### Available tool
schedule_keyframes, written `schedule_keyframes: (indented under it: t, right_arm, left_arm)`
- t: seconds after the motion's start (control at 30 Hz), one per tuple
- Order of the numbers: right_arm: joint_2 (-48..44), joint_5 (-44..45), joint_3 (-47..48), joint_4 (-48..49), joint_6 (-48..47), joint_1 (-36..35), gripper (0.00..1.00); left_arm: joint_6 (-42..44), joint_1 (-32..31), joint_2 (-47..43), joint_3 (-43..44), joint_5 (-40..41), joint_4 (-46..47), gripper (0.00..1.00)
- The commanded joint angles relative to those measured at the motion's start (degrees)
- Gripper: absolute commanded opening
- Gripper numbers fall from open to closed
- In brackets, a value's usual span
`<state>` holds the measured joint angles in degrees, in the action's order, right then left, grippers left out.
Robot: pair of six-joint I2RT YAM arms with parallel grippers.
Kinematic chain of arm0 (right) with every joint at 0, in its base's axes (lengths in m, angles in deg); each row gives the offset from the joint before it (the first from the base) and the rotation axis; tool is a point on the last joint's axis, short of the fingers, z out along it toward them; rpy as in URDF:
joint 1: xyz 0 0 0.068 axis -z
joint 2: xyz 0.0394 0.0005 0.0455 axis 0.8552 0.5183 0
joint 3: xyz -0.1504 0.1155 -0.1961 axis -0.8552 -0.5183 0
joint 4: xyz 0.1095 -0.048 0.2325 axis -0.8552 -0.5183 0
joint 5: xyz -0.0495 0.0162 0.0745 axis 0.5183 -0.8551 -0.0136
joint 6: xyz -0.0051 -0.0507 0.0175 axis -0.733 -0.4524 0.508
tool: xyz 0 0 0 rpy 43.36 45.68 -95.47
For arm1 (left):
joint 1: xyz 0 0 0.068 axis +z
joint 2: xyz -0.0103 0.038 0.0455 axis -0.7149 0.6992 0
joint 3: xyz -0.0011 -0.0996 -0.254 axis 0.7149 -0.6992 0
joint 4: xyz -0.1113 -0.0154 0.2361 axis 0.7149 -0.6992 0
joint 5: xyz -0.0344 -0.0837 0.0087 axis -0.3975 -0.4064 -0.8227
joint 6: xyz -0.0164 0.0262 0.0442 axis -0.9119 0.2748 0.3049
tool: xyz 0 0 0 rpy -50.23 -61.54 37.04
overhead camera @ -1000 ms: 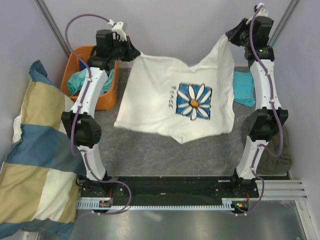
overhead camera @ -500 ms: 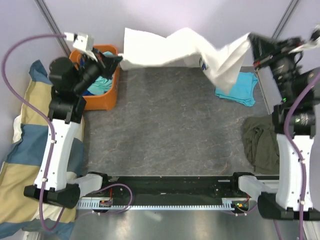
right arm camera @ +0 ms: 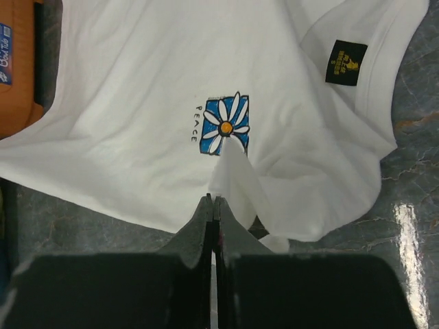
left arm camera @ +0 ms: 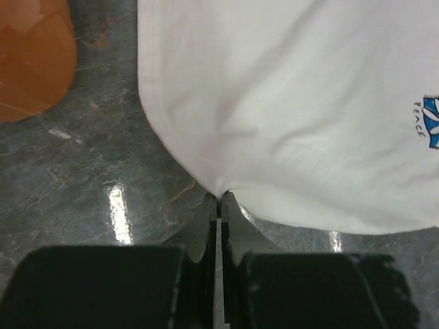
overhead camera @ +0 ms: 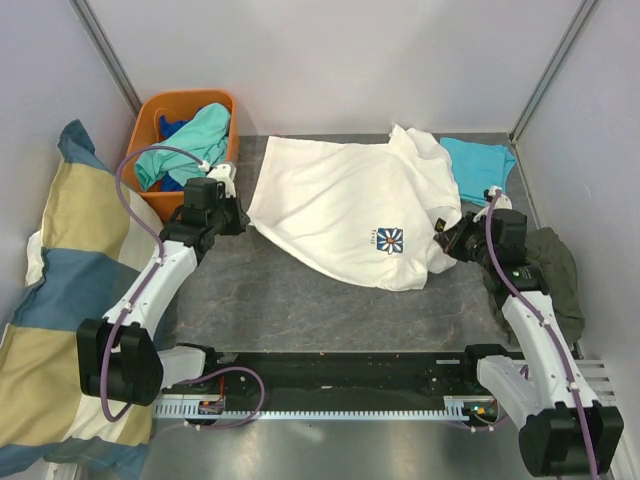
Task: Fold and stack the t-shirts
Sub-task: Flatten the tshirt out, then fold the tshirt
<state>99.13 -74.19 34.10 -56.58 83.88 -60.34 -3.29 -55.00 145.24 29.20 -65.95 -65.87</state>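
Note:
The cream-white t-shirt lies spread on the grey table, its blue flower logo facing up. My left gripper is shut on the shirt's left edge, low over the table; the left wrist view shows its tips pinching the white cloth. My right gripper is shut on a pinch of the shirt's right side; the right wrist view shows its tips below the logo. A turquoise t-shirt lies at the back right, partly under the white one. Mint-green and blue tees lie in the orange bin.
The orange bin stands at the back left, next to the left arm. The checked pillow lies along the left side. A dark olive garment is heaped at the right edge, beside the right arm.
Both arms held the white shirt up in the air, swung it back, and have now come down and forward, laying it on the table. Both grippers still grip it.

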Motion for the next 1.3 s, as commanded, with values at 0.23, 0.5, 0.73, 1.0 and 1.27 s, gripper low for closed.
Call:
schedule_keyframes:
  t: [0.23, 0.5, 0.73, 1.0, 1.27]
  right_arm:
    - [-5.9, 3.9, 2.1, -13.0, 2.4, -0.4, 0.00]
    - [-15.3, 6.5, 3.3, -28.9, 3.9, -0.6, 0.00]
    - [-20.2, 9.1, 6.9, -39.8, 4.9, -0.5, 0.00]
    - [-21.4, 11.2, 5.8, -42.2, 4.2, -0.5, 0.00]
    - [-20.8, 15.6, 1.7, -32.8, 5.4, -0.5, 0.00]
  left_arm:
    - [2.1, 0.8, -4.4, -0.5, 8.2, -5.0, 0.02]
    - [2.5, 2.1, -7.0, -2.5, 8.2, -7.2, 0.02]
    - [2.0, 3.1, -9.4, -3.8, 8.1, -9.4, 0.02]
    - [2.3, 4.6, -11.6, -5.5, 10.0, -10.5, 0.02]
    - [0.3, 5.0, -5.6, -1.3, 9.8, -7.8, 0.02]
